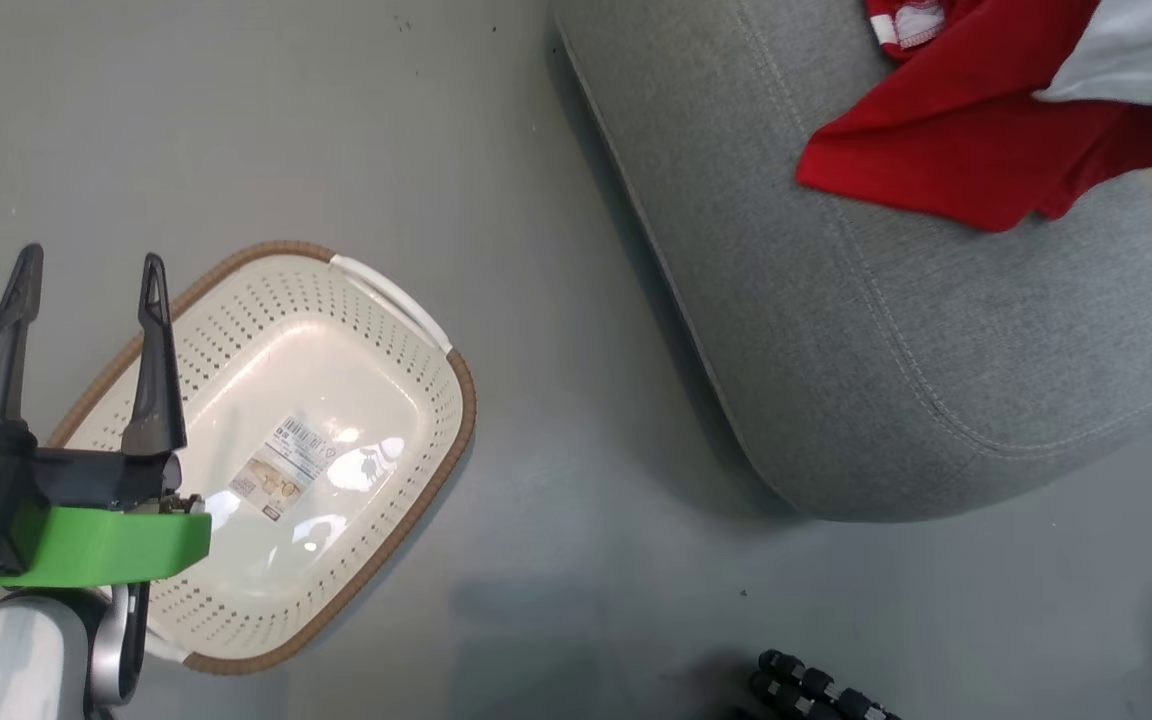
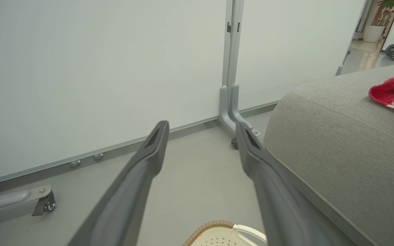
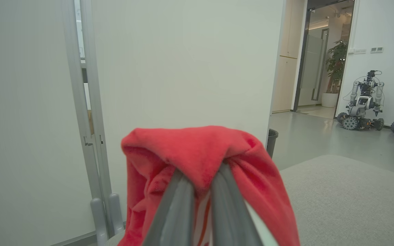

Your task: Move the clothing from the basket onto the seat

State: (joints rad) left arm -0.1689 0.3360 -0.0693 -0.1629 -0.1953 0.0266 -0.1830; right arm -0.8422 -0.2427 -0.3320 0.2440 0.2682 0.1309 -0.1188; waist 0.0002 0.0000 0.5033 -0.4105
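— Where is the clothing (image 1: 946,150) at this moment?

— In the head view it is red against the grey seat (image 1: 836,350), at about one o'clock of the picture. A white-trimmed edge shows near one o'clock.

— And the right pincer (image 3: 200,186)?

— Its own wrist view shows the two fingers pressed close together, with a fold of the red clothing (image 3: 197,150) pinched between them and draped over their tips. The seat (image 3: 337,184) spreads at four o'clock behind it, and two wheeled robots (image 3: 363,102) stand far off at three o'clock.

— The left pincer (image 1: 92,256)?

— Spread wide and holding nothing, at nine o'clock in the head view, over the near rim of the basket (image 1: 456,400).

— What of the basket?

— It sits on the floor (image 1: 556,560) at eight o'clock, well apart from the seat, with a label (image 1: 286,465) showing on its bottom. The left wrist view has the left pincer (image 2: 202,124) pointing at a white panel (image 2: 97,68), the basket (image 2: 217,229) rim at six o'clock, and the seat (image 2: 337,153) at four o'clock with clothing (image 2: 393,90) on it.
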